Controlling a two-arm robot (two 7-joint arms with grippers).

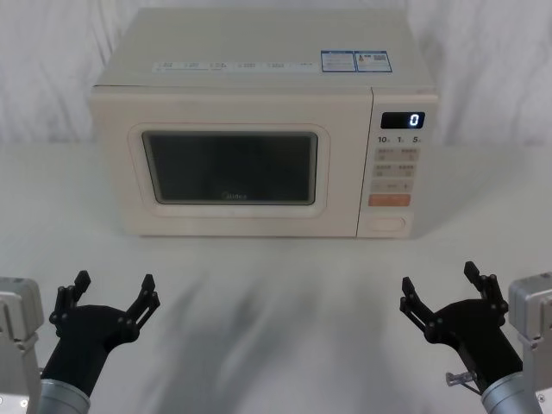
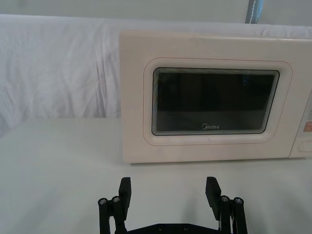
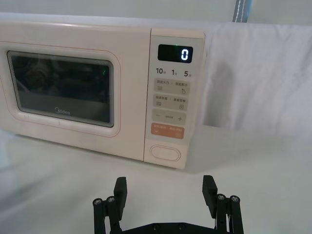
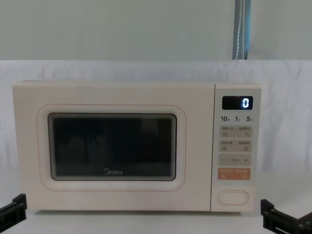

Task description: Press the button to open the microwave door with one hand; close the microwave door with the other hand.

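Door (image 1: 233,168) shut | button (image 1: 386,224) unobstructed | left gripper (image 1: 114,299), right gripper (image 1: 441,289): fingers spread, empty, well short of microwave

Cream microwave door with dark glass window (image 3: 61,92): we see its left part cut off at the right wrist view's left edge.
Cream pill-shaped button (image 2: 306,146): cut by the left wrist view's right edge.
Small cream keys with grey lettering (image 1: 394,156): too small for us to read.
Black left gripper (image 4: 13,209): we see just a tip at the chest view's lower left.

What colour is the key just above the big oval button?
Orange, clearest in the right wrist view.
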